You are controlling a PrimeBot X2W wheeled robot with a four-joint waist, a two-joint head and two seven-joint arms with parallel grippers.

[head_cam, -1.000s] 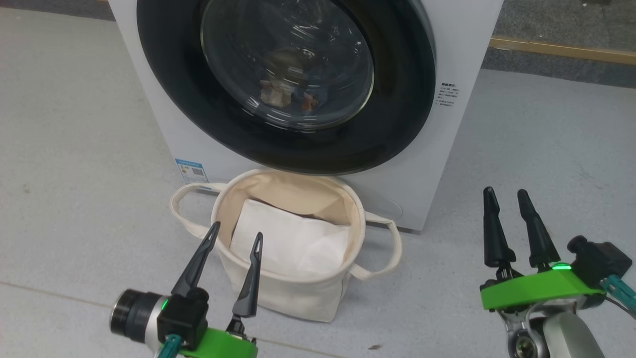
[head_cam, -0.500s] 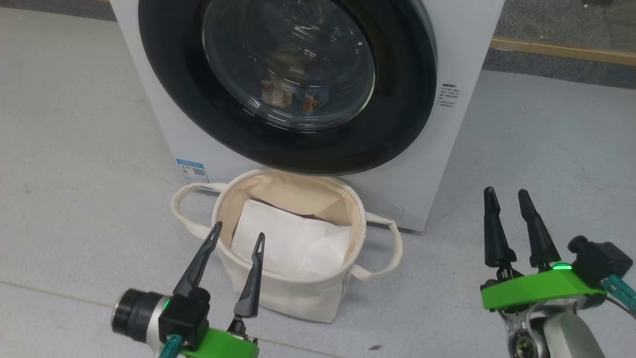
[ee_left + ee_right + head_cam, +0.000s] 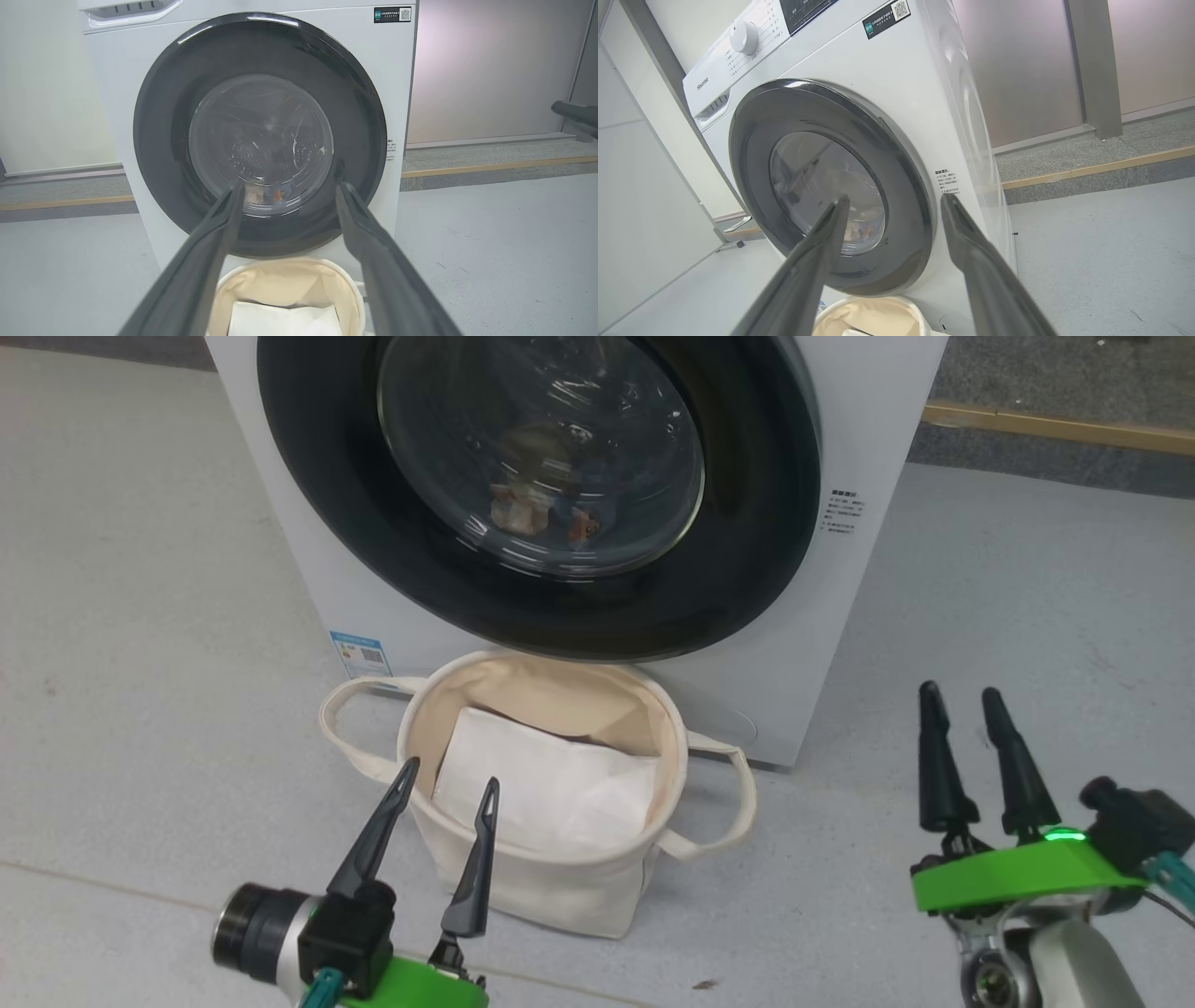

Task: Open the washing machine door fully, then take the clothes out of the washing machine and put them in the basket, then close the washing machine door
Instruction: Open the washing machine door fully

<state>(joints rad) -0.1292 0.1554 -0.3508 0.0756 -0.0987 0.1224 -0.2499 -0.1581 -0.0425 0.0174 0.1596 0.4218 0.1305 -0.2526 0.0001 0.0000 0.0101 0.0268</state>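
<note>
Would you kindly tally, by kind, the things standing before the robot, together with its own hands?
Washing machine: 1
Basket: 1
White sheet, lying in the basket: 1
Robot hands, left hand and right hand, both open: 2
Total: 5
</note>
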